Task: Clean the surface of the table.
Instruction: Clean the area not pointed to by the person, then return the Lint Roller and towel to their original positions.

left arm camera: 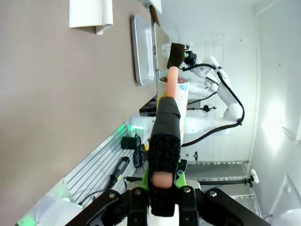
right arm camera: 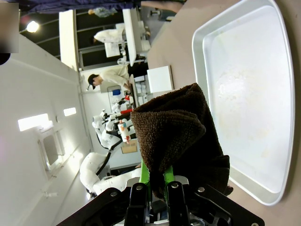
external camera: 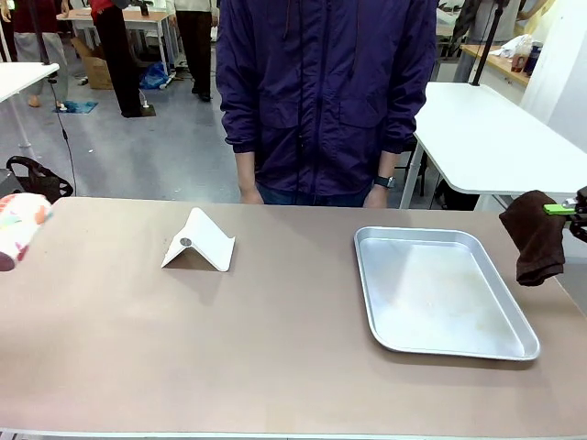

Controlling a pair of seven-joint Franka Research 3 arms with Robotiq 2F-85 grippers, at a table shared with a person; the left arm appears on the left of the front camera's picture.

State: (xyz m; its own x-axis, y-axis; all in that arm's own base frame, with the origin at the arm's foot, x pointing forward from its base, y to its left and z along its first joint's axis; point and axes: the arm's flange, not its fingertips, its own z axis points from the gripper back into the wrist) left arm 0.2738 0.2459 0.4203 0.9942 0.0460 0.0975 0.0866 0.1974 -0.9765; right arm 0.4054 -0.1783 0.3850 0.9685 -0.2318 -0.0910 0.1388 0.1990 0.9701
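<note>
While the taupe-brown table (external camera: 275,348) lies below and inward of both grippers, nothing touches it yet. If the right gripper (external camera: 570,209), whose pads are closed on a dark brown cloth (external camera: 535,236) hanging past the table's right edge, sweeps inward low, the cloth could snag the steel tray (external camera: 440,291) just beside it. The white folded stand (external camera: 198,241) sits well apart from it. At the table's left edge, the left gripper (left arm camera: 163,184) clamps what may be a patterned cup (external camera: 20,229) by a dark-wrapped handle; tilting could spill it.
</note>
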